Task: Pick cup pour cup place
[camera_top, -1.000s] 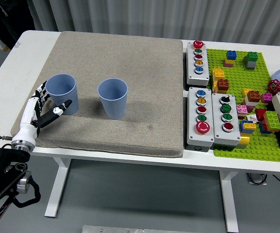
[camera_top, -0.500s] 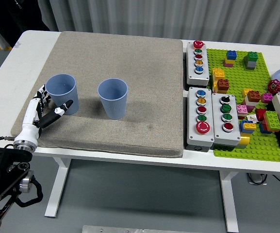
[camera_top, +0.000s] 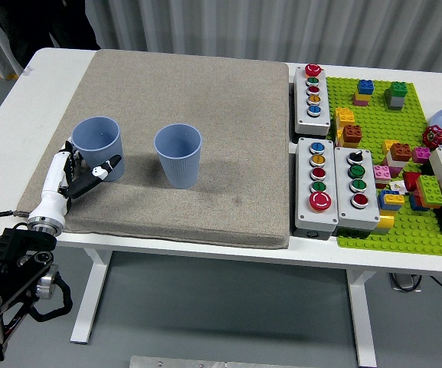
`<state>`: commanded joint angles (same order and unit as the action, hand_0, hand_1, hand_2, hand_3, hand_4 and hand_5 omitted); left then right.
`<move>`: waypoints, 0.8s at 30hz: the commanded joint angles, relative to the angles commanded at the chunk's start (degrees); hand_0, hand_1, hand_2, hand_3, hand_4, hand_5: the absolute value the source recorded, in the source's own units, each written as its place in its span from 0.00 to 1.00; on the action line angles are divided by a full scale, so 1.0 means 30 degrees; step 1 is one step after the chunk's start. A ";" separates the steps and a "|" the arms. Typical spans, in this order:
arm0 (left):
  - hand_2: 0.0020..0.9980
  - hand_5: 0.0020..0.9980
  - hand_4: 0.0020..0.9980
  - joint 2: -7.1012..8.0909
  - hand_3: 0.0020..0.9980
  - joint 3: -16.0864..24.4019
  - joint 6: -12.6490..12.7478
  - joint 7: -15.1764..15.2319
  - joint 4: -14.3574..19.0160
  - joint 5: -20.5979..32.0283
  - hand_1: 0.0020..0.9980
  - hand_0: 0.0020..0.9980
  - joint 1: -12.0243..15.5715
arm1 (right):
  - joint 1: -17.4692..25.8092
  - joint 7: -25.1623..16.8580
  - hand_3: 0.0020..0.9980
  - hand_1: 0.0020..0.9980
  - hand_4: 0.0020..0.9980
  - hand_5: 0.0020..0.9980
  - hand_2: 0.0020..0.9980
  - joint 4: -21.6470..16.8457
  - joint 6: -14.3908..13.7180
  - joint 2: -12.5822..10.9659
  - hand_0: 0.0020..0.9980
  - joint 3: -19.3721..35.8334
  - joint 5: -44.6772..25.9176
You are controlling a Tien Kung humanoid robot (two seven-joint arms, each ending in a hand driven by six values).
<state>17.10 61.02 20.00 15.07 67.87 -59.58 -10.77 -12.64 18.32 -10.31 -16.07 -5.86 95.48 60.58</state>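
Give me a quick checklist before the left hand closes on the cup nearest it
1. Left hand is at the left cup, low on its side: ok.
2. Fingers open, nothing held: ok.
3. Fingers on both sides of the cup: cannot tell; only the thumb side clearly shows against the wall.
4. Left cup upright on the beige mat: ok.
5. Second cup upright and apart from the first, leaving room to lift: ok.
6. Something in the left cup to pour: cannot tell; the inside looks plain blue.
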 joint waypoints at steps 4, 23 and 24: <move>1.00 0.43 0.98 0.0064 0.97 -0.0103 -0.0005 -0.0039 -0.0047 -0.0014 0.94 0.99 -0.0092 | -0.0013 0.0000 0.56 0.63 0.00 0.03 0.56 0.0000 0.0018 -0.0001 0.70 0.0020 0.0031; 1.00 0.43 0.97 0.0087 0.96 -0.0511 0.0039 -0.0226 -0.0087 -0.0264 0.93 0.99 -0.0634 | -0.0127 -0.0012 0.56 0.63 0.00 0.02 0.56 0.0000 0.0078 -0.0025 0.70 0.0018 -0.0034; 1.00 0.43 0.97 0.0087 0.96 -0.0525 0.0039 -0.0230 -0.0092 -0.0260 0.93 0.99 -0.0647 | -0.0128 -0.0011 0.56 0.63 0.00 0.02 0.56 0.0000 0.0080 -0.0025 0.70 0.0017 -0.0034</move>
<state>17.36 59.44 20.11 14.38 67.59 -60.36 -12.71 -13.02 18.28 -10.31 -15.83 -5.93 95.53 60.48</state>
